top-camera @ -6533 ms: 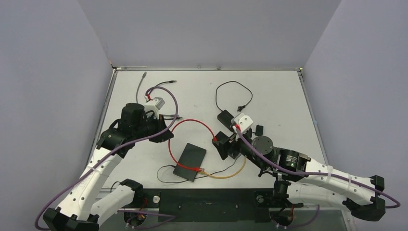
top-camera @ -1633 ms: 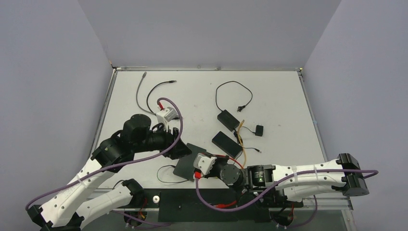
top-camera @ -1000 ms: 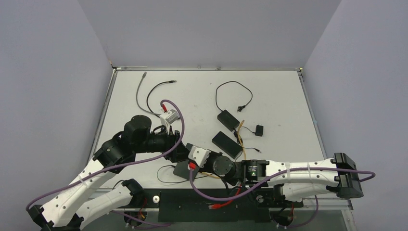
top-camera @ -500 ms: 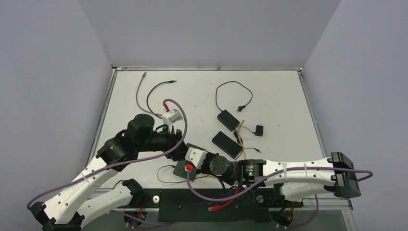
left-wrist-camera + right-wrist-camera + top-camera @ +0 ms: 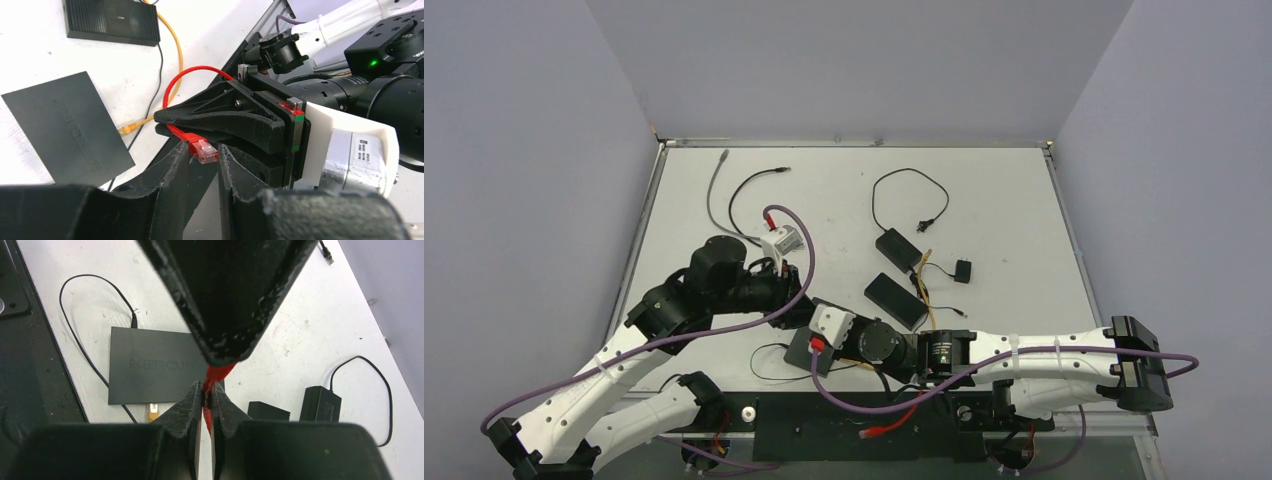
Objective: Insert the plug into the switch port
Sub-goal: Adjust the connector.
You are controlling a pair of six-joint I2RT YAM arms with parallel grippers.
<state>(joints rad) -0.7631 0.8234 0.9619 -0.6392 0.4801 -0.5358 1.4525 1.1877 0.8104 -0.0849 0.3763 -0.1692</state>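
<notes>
In the left wrist view the red plug [image 5: 202, 149], with a clear tip, sits between my left gripper's [image 5: 202, 148] two fingertips, which press its sides. My right gripper [image 5: 207, 391] is shut on the red cable [image 5: 216, 373] just behind the plug; its black fingers [image 5: 215, 107] reach in from the right. The switch [image 5: 150, 371] is a flat black box lying on the table below both grippers, with a yellow cable [image 5: 131, 128] plugged in. From above, both grippers meet over the switch [image 5: 796, 352], which they partly hide.
Two black power bricks [image 5: 895, 298] [image 5: 894, 243] and a small black adapter [image 5: 963, 270] lie to the right. Loose black and grey cables [image 5: 749, 185] rest at the back left. The red cable's slack [image 5: 894, 420] hangs over the table's dark front edge.
My left gripper's jaws have opened from shut and are now closing in on the plug. The right arm carried the cable leftward to the left gripper and has barely moved in the last half second.
</notes>
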